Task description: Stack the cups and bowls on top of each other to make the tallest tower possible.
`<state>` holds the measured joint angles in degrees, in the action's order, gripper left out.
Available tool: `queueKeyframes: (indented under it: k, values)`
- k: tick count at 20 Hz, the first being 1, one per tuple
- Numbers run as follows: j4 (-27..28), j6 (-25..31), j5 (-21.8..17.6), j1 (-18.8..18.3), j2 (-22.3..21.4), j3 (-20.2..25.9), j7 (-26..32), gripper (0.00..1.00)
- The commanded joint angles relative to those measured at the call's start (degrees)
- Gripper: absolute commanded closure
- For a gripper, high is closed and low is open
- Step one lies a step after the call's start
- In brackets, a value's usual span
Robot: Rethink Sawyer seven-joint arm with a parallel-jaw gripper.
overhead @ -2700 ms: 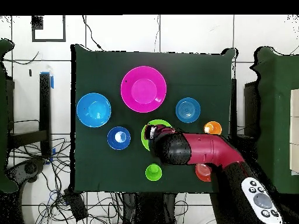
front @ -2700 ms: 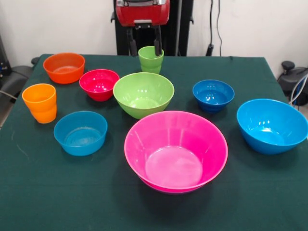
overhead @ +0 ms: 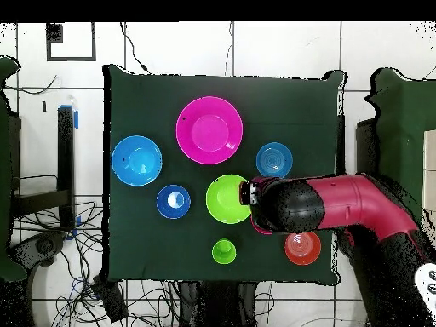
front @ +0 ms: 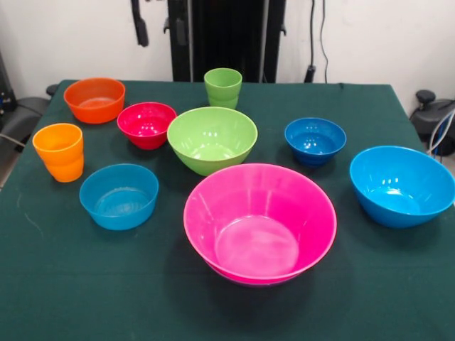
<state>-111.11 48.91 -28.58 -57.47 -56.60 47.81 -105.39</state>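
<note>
All cups and bowls stand apart on the green table; nothing is stacked. In the front view the big pink bowl (front: 259, 220) is nearest. Behind it are the lime green bowl (front: 212, 136), red bowl (front: 146, 123), orange bowl (front: 94, 98) and green cup (front: 222, 87). The orange cup (front: 59, 150) and light-blue bowl (front: 119, 195) are at the left. The dark-blue bowl (front: 315, 139) and large sky-blue bowl (front: 402, 183) are at the right. No purple bowl shows. The gripper (overhead: 249, 194) shows overhead, at the arm's end beside the lime bowl (overhead: 226, 198), and a finger of it shows at the front view's top edge.
Overhead, the red arm (overhead: 324, 209) reaches in from the right and covers the red bowl and the orange cup. The black pedestal (front: 227, 39) stands behind the table's far edge. Cables and chairs lie around the table.
The gripper, which hung at the green cup, has risen almost out of the front view. Overhead, the arm has swung right, to the lime bowl's right edge. No cup or bowl has moved.
</note>
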Motion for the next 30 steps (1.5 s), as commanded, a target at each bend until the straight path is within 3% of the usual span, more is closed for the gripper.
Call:
queueKeyframes:
  k: [1, 6, 11, 23, 30]
  values:
    - [5.5, 12.3, -1.8, -1.5, 1.8, 4.1, 23.7, 0.00]
    - [10.0, 12.1, -5.5, -0.6, 7.3, 4.3, 25.1, 0.00]
    - [11.1, 8.1, -8.1, 0.2, 11.9, 3.6, 23.5, 0.00]
    - [14.8, 2.6, -11.3, 2.1, 20.7, 3.5, 21.7, 0.00]
    - [16.6, 1.2, -12.6, 2.4, 23.7, 4.0, 21.7, 0.00]
